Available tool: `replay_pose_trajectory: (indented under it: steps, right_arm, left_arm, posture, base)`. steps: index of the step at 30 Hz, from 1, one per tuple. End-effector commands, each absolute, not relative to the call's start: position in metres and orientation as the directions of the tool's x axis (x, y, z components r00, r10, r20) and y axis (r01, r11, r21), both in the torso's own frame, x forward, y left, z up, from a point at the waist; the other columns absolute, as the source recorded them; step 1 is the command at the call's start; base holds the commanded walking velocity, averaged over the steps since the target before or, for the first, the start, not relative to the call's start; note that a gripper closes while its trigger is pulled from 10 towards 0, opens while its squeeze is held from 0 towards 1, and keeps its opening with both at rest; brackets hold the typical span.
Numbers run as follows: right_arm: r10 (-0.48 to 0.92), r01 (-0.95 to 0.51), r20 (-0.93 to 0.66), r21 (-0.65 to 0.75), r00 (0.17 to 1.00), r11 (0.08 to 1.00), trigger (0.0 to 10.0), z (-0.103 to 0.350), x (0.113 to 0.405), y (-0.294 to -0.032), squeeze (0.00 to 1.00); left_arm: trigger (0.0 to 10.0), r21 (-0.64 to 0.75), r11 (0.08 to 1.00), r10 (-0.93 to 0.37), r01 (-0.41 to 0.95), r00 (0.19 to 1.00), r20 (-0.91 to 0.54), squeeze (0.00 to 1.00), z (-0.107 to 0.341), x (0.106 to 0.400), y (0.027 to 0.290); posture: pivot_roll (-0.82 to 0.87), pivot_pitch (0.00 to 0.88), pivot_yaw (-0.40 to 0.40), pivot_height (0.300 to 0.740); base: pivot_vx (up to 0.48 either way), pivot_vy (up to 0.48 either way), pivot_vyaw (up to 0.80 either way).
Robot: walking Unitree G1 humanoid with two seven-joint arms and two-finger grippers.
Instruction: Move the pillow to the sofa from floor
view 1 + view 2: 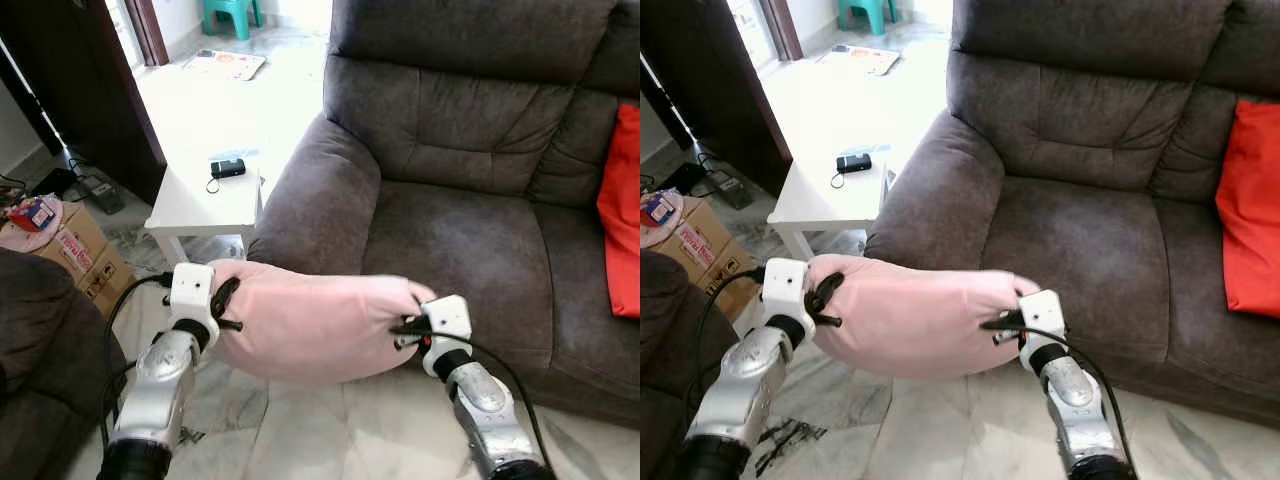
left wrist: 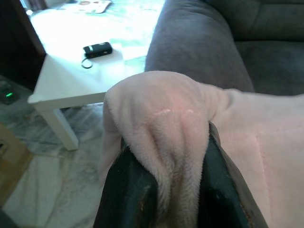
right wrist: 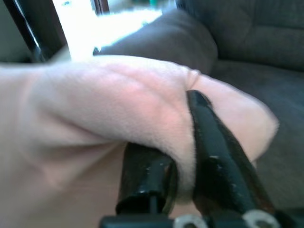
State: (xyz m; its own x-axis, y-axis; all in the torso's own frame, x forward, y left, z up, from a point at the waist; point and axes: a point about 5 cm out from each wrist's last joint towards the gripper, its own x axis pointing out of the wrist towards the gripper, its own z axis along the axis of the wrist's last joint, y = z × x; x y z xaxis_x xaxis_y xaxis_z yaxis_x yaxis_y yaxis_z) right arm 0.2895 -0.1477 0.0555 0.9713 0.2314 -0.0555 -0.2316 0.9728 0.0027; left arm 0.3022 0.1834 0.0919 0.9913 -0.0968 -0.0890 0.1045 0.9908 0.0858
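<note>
A pale pink pillow (image 1: 310, 320) hangs in the air between my two arms, in front of the dark grey sofa (image 1: 460, 240) and just below its seat edge. My left gripper (image 1: 226, 302) is shut on the pillow's left end, its black fingers (image 2: 128, 190) pinching a fold of the plush cloth. My right gripper (image 1: 405, 330) is shut on the pillow's right corner, with a bunch of fabric between its fingers (image 3: 209, 152). The sofa seat (image 1: 1080, 260) lies open just beyond the pillow.
A red cushion (image 1: 622, 225) leans at the sofa's right end. A small white table (image 1: 205, 200) with a black device (image 1: 228, 167) stands left of the sofa arm. Cardboard boxes (image 1: 85, 255), cables and a dark seat are at the left. The floor is marble tile.
</note>
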Motion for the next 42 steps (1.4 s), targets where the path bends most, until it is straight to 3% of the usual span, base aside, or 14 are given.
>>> replay_pose_trajectory:
  steps: [1,6,18,33,42]
  right_arm:
    - [0.159,-0.161,0.043,0.024,0.986,0.987,10.0,0.072,0.290,-0.154,0.00]
    - [0.192,-0.197,0.066,0.064,0.979,0.978,10.0,0.078,0.283,-0.129,0.00]
    - [0.162,-0.165,0.067,0.032,0.984,0.986,10.0,0.082,0.287,-0.123,0.00]
    - [0.194,-0.197,0.101,0.020,0.976,0.980,10.0,0.093,0.302,-0.116,0.00]
    - [0.214,-0.214,0.100,-0.014,0.972,0.977,10.0,0.096,0.307,-0.115,0.00]
  left_arm:
    - [10.0,0.147,0.987,-0.057,0.058,0.998,-0.015,0.00,0.102,0.301,0.187]
    - [10.0,0.186,0.982,-0.044,0.031,0.997,0.064,0.00,0.112,0.306,0.169]
    - [10.0,0.178,0.984,-0.053,0.029,0.990,0.131,0.00,0.117,0.307,0.142]
    - [10.0,0.176,0.984,0.004,-0.033,0.986,0.164,0.00,0.124,0.320,0.149]
    - [10.0,0.178,0.984,-0.027,-0.003,0.987,0.162,0.00,0.122,0.323,0.141]
  posture:
    - [0.01,0.028,-0.041,0.740]
    - [0.01,0.016,-0.048,0.740]
    - [0.03,0.000,-0.055,0.740]
    - [0.03,0.000,-0.072,0.740]
    - [0.01,0.000,-0.074,0.740]
  base:
    - [0.000,0.000,0.00]
    - [0.000,0.000,0.00]
    - [0.000,0.000,0.00]
    - [0.000,0.000,0.00]
    - [0.000,0.000,-0.80]
